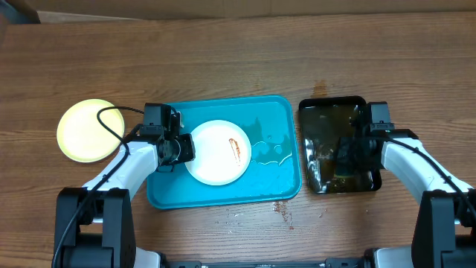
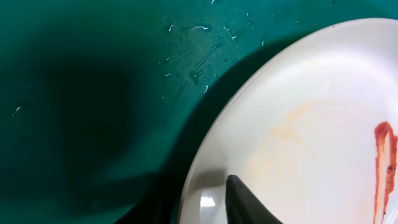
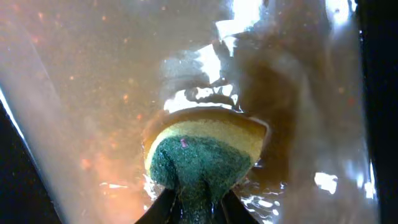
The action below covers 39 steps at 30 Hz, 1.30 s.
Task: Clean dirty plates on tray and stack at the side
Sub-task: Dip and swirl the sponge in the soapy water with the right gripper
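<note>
The left tool (image 1: 181,147) is clenched on the left rim of a smooth white plate (image 1: 216,156), red-brown smeared, lying in the wet turquoise tray (image 1: 277,112), its arm reaching in low from the left. The right tool (image 3: 193,208) pinches a yellow sponge (image 3: 205,140) with green scouring face, pointing down into brown water in the glossy black tray (image 1: 335,106).

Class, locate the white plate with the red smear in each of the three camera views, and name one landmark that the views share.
Overhead: the white plate lies near the centre, in the turquoise tray.
Left wrist: the white plate fills the right side, cut off by the frame.
Right wrist: not in it; only a sponge in brown water.
Shared landmark: the red smear, toward the right in both.
</note>
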Tool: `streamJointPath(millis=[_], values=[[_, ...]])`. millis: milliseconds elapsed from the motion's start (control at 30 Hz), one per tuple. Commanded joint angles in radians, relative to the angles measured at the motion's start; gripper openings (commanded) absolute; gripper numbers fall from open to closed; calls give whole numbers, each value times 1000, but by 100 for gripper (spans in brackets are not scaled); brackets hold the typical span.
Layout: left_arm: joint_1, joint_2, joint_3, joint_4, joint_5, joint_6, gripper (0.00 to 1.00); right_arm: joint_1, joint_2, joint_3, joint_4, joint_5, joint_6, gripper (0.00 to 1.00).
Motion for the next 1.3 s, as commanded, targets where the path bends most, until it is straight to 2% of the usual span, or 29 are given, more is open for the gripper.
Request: streamJointPath(millis=[0,100,200,333,433,533,600,633,667,733,767,867,1100,1267], values=[[-5,26,-3,-11,-6,15,25,5,6,-5,50,-21,0,32],[-5,26,-3,-11,-6,15,23,5,6,-5,85,-69,0,59],[-5,26,-3,-11,-6,15,23,5,8,-5,95,-72,0,61],[-5,26,-3,-11,-6,15,22,5,27,-5,117,-72,4,52],[-5,26,-3,-11,-6,15,18,5,50,-7,133,-73,9,38],[-5,26,-3,-11,-6,15,17,5,73,-16,166,-72,26,7],[-5,26,-3,-11,-6,15,16,5,70,-13,189,-89,31,4],[-5,26,-3,-11,-6,15,16,5,66,-3,193,-109,31,11],[-5,26,-3,-11,-6,15,17,5,58,19,187,-141,30,30],[-5,26,-3,-11,-6,15,18,5,43,60,151,-171,30,50],[-5,26,-3,-11,-6,15,18,5,36,83,124,-174,29,56],[-5,26,-3,-11,-6,15,18,5,19,141,20,-172,24,66],[-5,26,-3,-11,-5,15,18,5,21,140,-206,-49,23,69],[-5,26,-3,-11,-5,15,18,5,21,63,-166,26,23,72]])
